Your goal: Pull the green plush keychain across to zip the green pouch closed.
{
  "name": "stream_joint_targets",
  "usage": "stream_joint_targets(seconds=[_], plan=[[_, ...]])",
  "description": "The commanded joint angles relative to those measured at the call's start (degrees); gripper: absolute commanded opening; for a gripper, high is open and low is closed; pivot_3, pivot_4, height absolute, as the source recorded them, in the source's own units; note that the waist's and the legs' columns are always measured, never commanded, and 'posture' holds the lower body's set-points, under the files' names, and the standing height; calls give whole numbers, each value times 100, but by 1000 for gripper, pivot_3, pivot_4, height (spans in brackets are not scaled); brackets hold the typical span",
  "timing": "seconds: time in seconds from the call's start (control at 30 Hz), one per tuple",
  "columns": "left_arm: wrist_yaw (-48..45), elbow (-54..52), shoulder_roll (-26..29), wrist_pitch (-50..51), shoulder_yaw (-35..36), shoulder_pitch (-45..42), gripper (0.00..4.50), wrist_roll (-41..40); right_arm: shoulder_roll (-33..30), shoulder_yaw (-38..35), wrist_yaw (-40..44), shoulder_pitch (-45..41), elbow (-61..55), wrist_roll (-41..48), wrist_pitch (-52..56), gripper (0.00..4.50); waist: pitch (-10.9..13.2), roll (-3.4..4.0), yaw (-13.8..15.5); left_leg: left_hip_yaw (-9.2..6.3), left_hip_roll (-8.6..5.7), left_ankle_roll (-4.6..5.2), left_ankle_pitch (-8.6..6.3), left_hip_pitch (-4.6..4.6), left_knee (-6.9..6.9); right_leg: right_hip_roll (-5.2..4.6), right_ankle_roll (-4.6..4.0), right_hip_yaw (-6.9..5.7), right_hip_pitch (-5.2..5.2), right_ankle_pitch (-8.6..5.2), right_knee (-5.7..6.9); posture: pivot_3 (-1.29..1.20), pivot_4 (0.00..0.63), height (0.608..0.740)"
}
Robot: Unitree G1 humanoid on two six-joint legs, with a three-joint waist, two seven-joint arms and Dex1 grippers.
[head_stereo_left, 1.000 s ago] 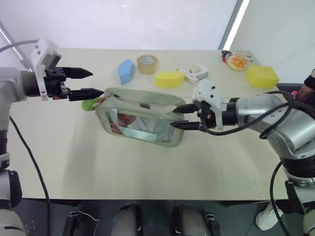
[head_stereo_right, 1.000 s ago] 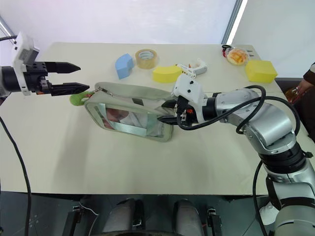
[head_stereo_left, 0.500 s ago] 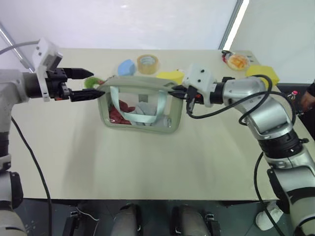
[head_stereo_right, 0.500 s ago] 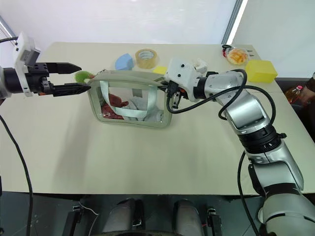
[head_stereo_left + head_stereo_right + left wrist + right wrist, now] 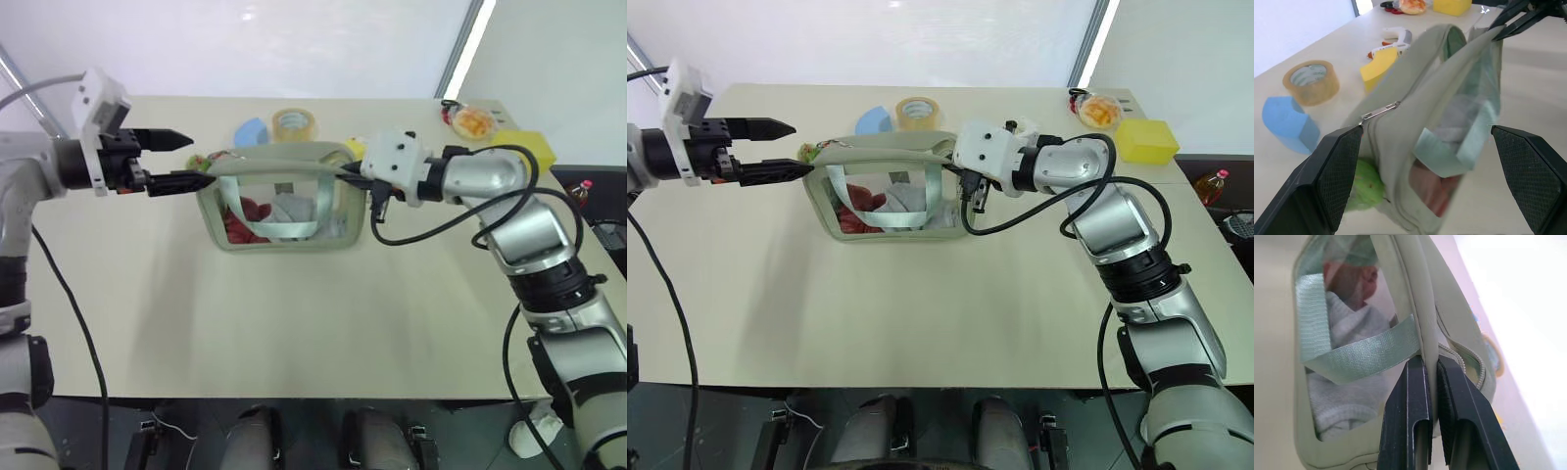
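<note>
Standing upright on the cream table (image 5: 294, 333), the green pouch (image 5: 284, 201) serves as the landmark for everything else; its clear window panel faces the camera, showing a red item and pale cloth inside, crossed by a sage strap. Right gripper (image 5: 345, 172): its two black fingers (image 5: 1410, 406) are pinched tight on the pouch's upper rim at the right-hand end, with the fabric edge sandwiched between them. Left gripper (image 5: 181, 162): its fingers (image 5: 1327, 171) are spread wide, one on each side of the pouch's left-hand end, near it but not closed on anything. Beyond the pouch, on the far side of the table, lie a blue sponge (image 5: 875, 119), a roll of brown tape (image 5: 918, 111) and a yellow sponge (image 5: 1382, 63); well off to the pouch's right sit a second yellow sponge (image 5: 1147, 139) and a small dish of orange food (image 5: 1099, 111). Green plush keychain (image 5: 1365, 186): a lime fuzzy charm hanging at the pouch's left-hand end, just below the metal zipper pull (image 5: 1378, 111), close beside one finger of the left gripper.
</note>
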Motion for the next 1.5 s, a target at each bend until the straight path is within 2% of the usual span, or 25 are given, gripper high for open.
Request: stream_joint_targets(seconds=[0.03,0.33,0.5,0.53,0.67,0.87,1.17,1.27,1.37,1.4,1.5], plan=[[-6,-124,74,-55,124,-42,4500,-18,105,-172,36,101,-316,59,90,34,0,0,1,0,0,0,0,0,2,0,0,0,0,0,0,0,150,740],[-7,-150,157,-45,171,63,4500,-19,258,-564,225,592,-1491,981,2217,34,0,0,-14,-3,2,-2,1,4,2,1,0,0,2,0,6,0,150,740],[-10,-79,153,-71,141,40,4500,11,139,-484,320,753,-1655,1014,2374,34,0,0,3,-3,2,-2,1,3,1,3,0,0,3,0,5,0,150,740],[-21,-22,176,-94,144,32,4500,35,125,-505,304,769,-1667,1002,2380,770,0,0,5,-3,2,-2,1,3,1,3,0,0,4,0,4,0,150,740],[-30,190,261,-142,194,-24,4500,96,0,-730,315,673,-1743,1089,2533,2511,0,0,5,-4,2,-2,1,3,1,3,0,0,3,0,4,0,150,740],[-108,997,532,-518,233,-153,4500,364,-406,-1060,482,572,-2090,1497,2952,2511,0,-1,14,-4,1,-1,1,2,1,3,0,0,2,0,1,0,150,740],[-363,1948,429,-1105,18,-445,4500,742,58,-663,141,752,-1852,1407,2803,2511,0,-1,5,-2,1,-1,1,2,0,3,0,-1,2,0,1,0,150,740],[-407,2169,339,-1269,-49,-527,4500,875,74,-573,172,813,-1740,1377,2678,1743,0,-1,20,-2,1,-1,1,2,1,3,0,-2,2,0,2,0,150,740],[-301,2402,138,-1491,-133,-591,4500,1053,-9,-569,239,924,-1717,1351,2547,301,0,-2,21,-2,0,-1,0,1,1,3,0,-1,4,0,4,0,150,740],[-112,2573,2,-1654,-158,-623,4500,1166,-51,-586,280,975,-1735,1355,2519,62,0,-2,22,-2,0,-1,0,1,2,3,0,-2,5,0,4,0,150,740],[457,3224,-473,-2084,-145,-783,4500,1419,-163,-607,354,1091,-1768,1338,2433,62,-2,-3,38,-5,0,-1,1,5,4,3,0,-3,9,0,1,0,150,740]])
